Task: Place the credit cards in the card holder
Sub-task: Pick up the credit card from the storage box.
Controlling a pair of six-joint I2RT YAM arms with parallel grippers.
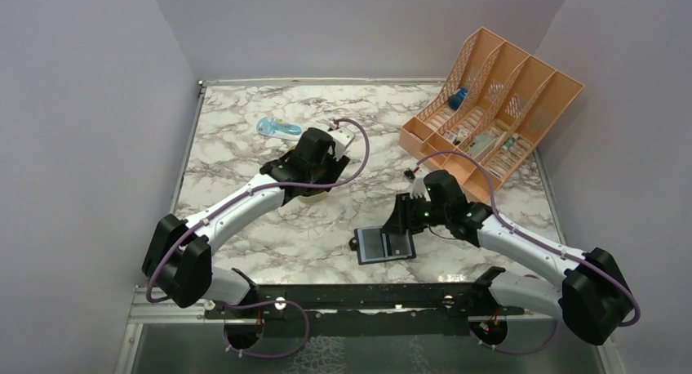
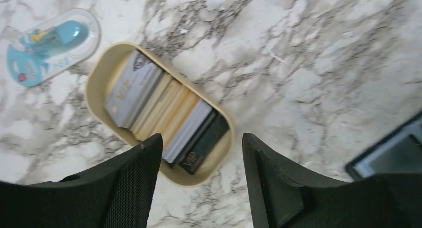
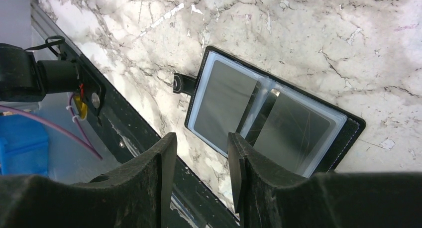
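Clearly, left end effector (image 2: 201, 141) hangs open, empty, above credit cards (image 2: 149, 106).

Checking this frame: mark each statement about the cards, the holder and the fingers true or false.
1. The card holder lies open on the table. True.
2. The credit cards sit stacked in the tin. True.
3. The left fingers grip a card. False: they stand apart above the tin with nothing between them.
4. The right fingers are shut on the card holder. False: they stand apart with nothing between them.
5. The orange organiser stands at the far left of the table. False: it stands at the far right.
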